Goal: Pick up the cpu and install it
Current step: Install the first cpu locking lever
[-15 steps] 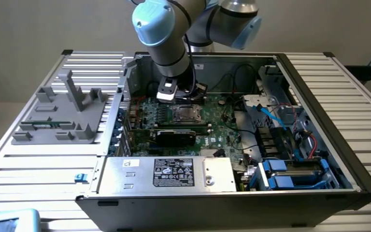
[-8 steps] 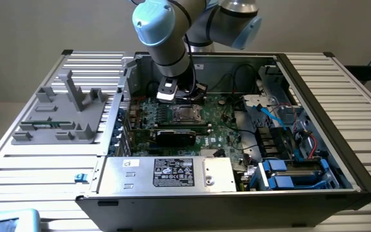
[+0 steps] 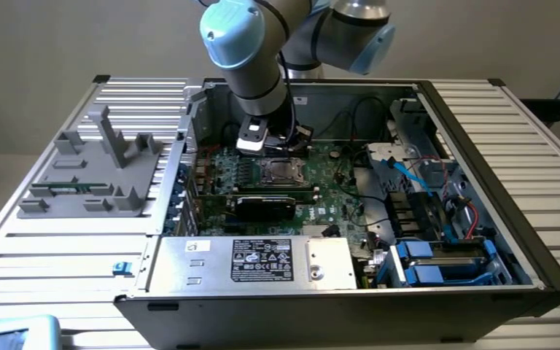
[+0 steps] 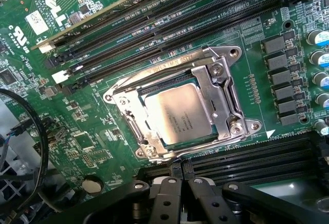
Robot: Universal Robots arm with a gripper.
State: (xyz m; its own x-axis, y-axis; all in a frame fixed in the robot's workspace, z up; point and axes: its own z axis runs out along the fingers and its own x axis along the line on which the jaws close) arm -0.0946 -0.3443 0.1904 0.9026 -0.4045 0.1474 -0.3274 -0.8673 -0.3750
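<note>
Cpu point(image 4: 177, 113) is seen seated flat in the metal socket frame point(image 4: 221, 88): square, silver-grey lid, faint print. Hand point(image 4: 180, 185) is closed, nothing gripped, just above it.

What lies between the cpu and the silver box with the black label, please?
In the exterior view, a black expansion card lies between the cpu and the silver box.

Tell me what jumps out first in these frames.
The silver cpu lying in its metal socket frame mid-motherboard grabs the eye first. Next comes the blue-grey robot arm reaching down into the open computer case, its shut fingers close beside the socket.
</note>
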